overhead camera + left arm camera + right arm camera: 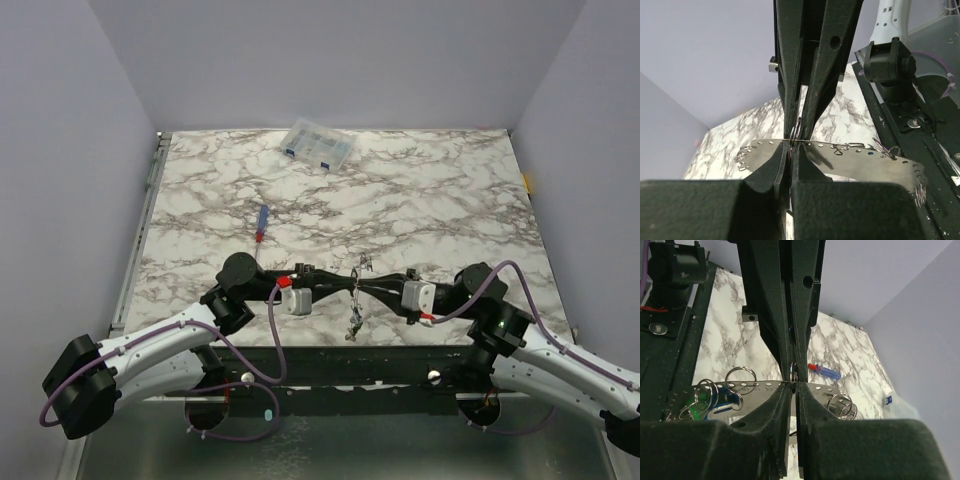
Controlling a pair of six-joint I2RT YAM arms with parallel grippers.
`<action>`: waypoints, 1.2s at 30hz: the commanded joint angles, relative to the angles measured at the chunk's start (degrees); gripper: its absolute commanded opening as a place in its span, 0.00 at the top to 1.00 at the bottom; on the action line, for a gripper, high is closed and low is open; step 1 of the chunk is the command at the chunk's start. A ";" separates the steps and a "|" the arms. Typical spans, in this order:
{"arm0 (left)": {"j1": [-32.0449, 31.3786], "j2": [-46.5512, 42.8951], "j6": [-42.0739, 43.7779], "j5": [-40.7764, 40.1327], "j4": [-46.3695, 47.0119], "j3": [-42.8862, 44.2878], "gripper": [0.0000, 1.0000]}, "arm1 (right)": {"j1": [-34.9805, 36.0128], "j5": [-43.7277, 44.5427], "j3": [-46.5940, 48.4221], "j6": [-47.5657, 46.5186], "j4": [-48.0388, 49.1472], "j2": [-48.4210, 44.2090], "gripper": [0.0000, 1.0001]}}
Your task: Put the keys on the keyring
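The keyring shows as a thin grey metal band with a row of holes (855, 162), held off the table between both grippers; it also shows in the right wrist view (752, 390). My left gripper (348, 285) and right gripper (366, 288) meet tip to tip, the left one shut on the band's edge, the right one opening. A small split ring (793, 371) sits right between the tips; I cannot tell which one pinches it. Keys with blue and green tags (710, 405) (352, 325) hang from rings on the band. In the top view they dangle below the grippers. More split rings (887, 150) hang at the band's other end.
A red-and-blue screwdriver (261, 222) lies on the marble table behind the left arm; it also shows in the right wrist view (826, 371). A clear plastic compartment box (318, 146) stands at the far edge. The table's near edge is just below the grippers.
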 commanded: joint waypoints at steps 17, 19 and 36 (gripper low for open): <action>0.13 0.57 0.22 -9.74 0.42 0.41 1.00 | 0.65 9.22 13.15 -3.49 -22.70 2.73 0.63; 0.14 0.78 0.35 -9.87 -0.05 0.60 1.00 | 0.62 9.81 14.29 -2.87 -23.88 3.79 0.62; 0.13 2.12 2.47 -14.06 -5.07 2.18 1.00 | 0.60 13.98 20.43 0.55 -28.10 12.11 0.61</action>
